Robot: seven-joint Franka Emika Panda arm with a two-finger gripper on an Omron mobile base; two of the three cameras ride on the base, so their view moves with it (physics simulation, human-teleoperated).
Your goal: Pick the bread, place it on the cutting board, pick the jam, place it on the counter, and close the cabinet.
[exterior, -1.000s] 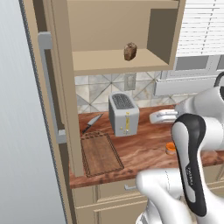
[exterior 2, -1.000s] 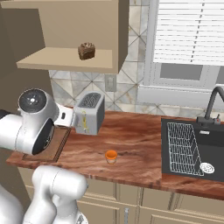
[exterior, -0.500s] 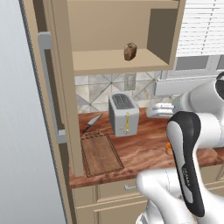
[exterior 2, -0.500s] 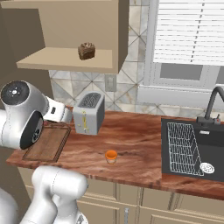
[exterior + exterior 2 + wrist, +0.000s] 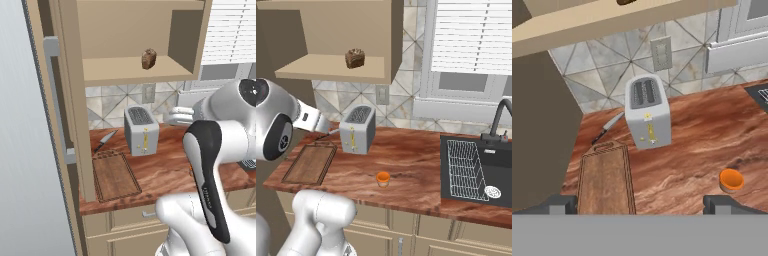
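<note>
The bread (image 5: 148,59) is a dark-brown lump on the lower shelf of the open cabinet (image 5: 125,75), also seen as bread (image 5: 355,58). The orange jam (image 5: 383,178) stands on the counter (image 5: 416,162) in front of the toaster; it shows as jam (image 5: 731,180) too. The cutting board (image 5: 115,176) lies bare at the counter's left end, also cutting board (image 5: 606,180). My gripper (image 5: 642,204) is open and holds nothing. It hovers above the counter, right of the toaster and well below the shelf, seen as gripper (image 5: 169,117).
A silver toaster (image 5: 141,130) stands behind the board, with a knife (image 5: 104,141) lying to its left. The cabinet door (image 5: 56,100) hangs open at the far left. A sink (image 5: 476,172) with a dark faucet (image 5: 500,117) sits at the right.
The arm has lifted and swung to the left, carrying the open gripper higher and nearer the toaster. The bread, jam and board have not moved.
</note>
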